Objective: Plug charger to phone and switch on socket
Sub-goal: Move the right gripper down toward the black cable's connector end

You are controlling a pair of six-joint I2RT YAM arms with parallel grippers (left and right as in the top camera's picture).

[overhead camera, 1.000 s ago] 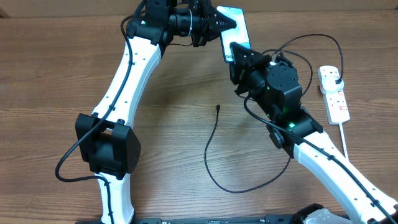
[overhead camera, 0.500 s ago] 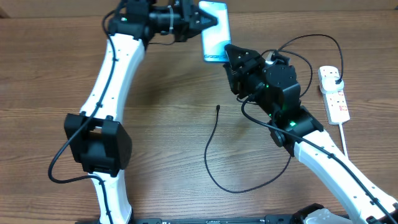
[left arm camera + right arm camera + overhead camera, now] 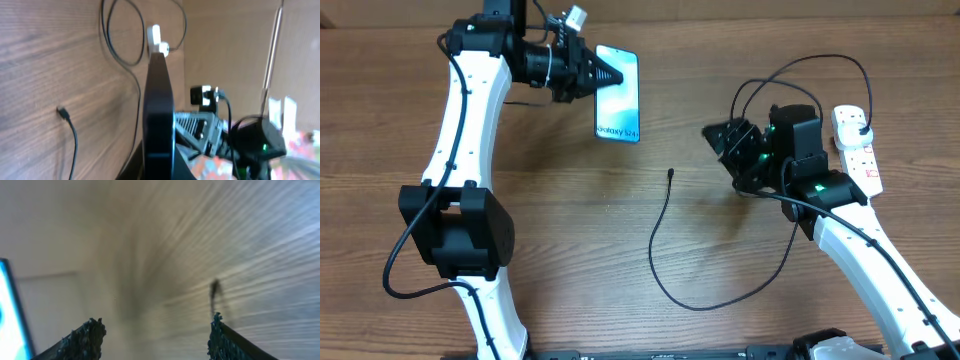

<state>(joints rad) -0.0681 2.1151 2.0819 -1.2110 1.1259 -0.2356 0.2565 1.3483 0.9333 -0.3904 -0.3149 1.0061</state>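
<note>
The right wrist view is all smeared. There the phone [image 3: 7, 325] is cut off at the left edge, and the charger [image 3: 215, 289] tip is just a dark smudge. The left wrist view hides the phone's screen.

The bench [image 3: 570, 230] is mid-brown wood with a fine grain running left to right. The phone [image 3: 620, 105] has a screen that shades from light blue-teal at its far end to near white at its near end, where there is small dark lettering. Its edge is black in the left wrist view. The charger [image 3: 656, 235] is black all along. The socket [image 3: 861, 160] is white with reddish switches, and its cord [image 3: 876, 222] is white. The left arm [image 3: 470, 110] and right arm [image 3: 880, 260] are white with black joints. The right arm shows small green lights [image 3: 817, 188]. The left tool [image 3: 610, 76] and right tool [image 3: 725, 140] are black. In the right wrist view the fingers [image 3: 85, 336] are dark with a rough speckled surface.
</note>
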